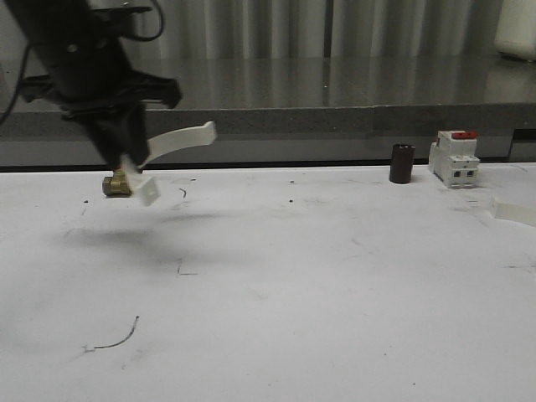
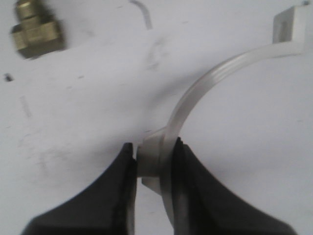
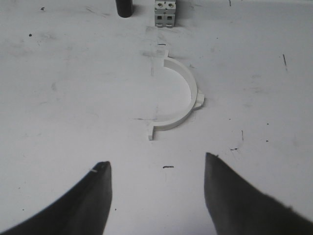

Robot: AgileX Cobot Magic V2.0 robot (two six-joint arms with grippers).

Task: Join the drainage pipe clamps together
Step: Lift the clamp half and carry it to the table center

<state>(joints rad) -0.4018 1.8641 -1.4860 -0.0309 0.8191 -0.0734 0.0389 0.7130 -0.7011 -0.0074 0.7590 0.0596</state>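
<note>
We see the left gripper at the upper left of the front view, lifted off the white table and pinched tight on one white clamp half, whose band arcs up and to the right from the fingers with a square tab hanging low beside them. In the left wrist view the two black fingers squeeze the band's mid boss at bottom centre, and the held clamp half curves to the upper right corner, ending in its square tab (slightly blurred). A brass fitting sits on the table just beside and below the gripper in the front view; it shows at upper left in the left wrist view, apart from the band. The right gripper is spread wide in the right wrist view, fingers at the bottom corners, nothing between them. The second clamp half lies flat on the table at frame centre, open side to the left, apart from the fingers. Behind it at top, a dark cylinder and a white switch block stand near each other; the front view has them at the right, cylinder and red-topped switch, well apart from the left gripper. A thin dark scrap lies at lower left.
</note>
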